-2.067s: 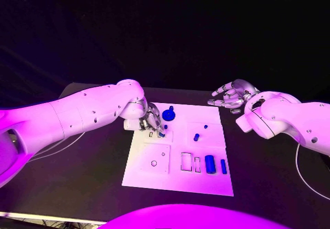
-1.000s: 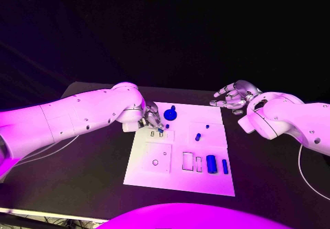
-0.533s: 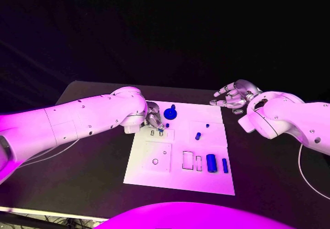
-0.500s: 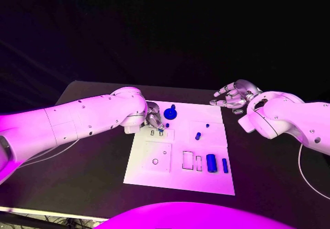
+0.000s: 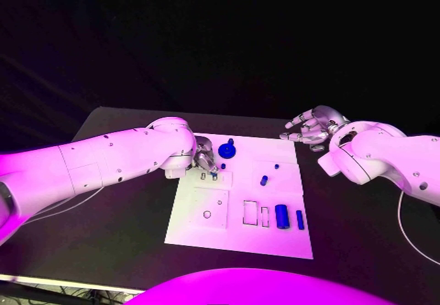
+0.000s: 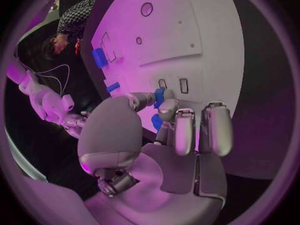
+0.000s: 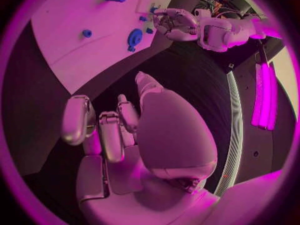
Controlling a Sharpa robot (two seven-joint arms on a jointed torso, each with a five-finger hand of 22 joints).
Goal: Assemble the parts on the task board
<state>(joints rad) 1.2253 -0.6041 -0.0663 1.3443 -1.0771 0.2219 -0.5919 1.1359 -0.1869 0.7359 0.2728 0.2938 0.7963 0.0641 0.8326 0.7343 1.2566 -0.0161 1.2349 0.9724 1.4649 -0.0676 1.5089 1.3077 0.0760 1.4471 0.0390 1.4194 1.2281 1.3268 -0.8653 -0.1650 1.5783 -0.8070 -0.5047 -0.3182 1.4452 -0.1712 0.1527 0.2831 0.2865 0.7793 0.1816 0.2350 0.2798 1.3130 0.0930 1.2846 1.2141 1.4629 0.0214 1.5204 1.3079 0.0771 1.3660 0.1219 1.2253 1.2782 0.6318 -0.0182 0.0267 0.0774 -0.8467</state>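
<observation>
Small blue peg [image 6: 159, 96] pinched in my left hand [image 6: 164, 130] over the white task board [image 5: 275, 238] could jam if tilted, while my right hand [image 5: 311, 127] idles empty, loosely curled.

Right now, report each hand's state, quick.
Left hand: pinching a small blue part over the task board.
Right hand: holds nothing, fingers loosely curled and apart, off the board.

The white task board [image 5: 240, 238] lies flat on the table. Blue parts rest on it: a round disc [image 5: 226, 150], a cylinder [image 5: 280, 217], a thin bar [image 5: 299, 220].
</observation>
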